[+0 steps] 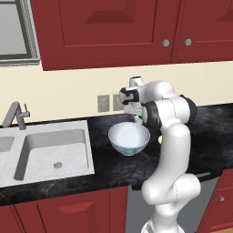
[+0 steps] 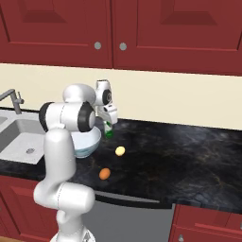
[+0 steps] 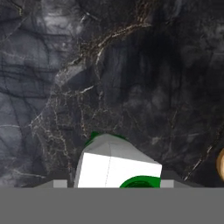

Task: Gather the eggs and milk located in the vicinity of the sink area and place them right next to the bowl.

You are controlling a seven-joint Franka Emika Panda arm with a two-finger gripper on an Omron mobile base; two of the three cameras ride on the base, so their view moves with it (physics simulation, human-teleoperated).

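The milk (image 2: 109, 131), a tiny white carton with green on it, stands upright low over the dark counter, just right of the large white bowl (image 2: 90, 141). My gripper (image 2: 108, 122) comes down on it from above and looks shut on its sides. In the hand view the milk (image 3: 117, 168) sits at the bottom between my mostly hidden fingers. The pale yellow egg (image 2: 120, 151) and the orange egg (image 2: 105, 174) lie on the counter right of the bowl. The bowl (image 1: 129, 136) is empty. A sliver of the milk (image 1: 139, 119) shows behind my arm.
The sink (image 1: 54, 150) with its grey faucet (image 1: 13, 113) lies at the left end of the black stone counter (image 2: 189, 151). Red cabinets hang above. Two wall outlets (image 1: 103, 103) sit behind the bowl. An egg's edge (image 3: 221, 164) shows at the right of the hand view.
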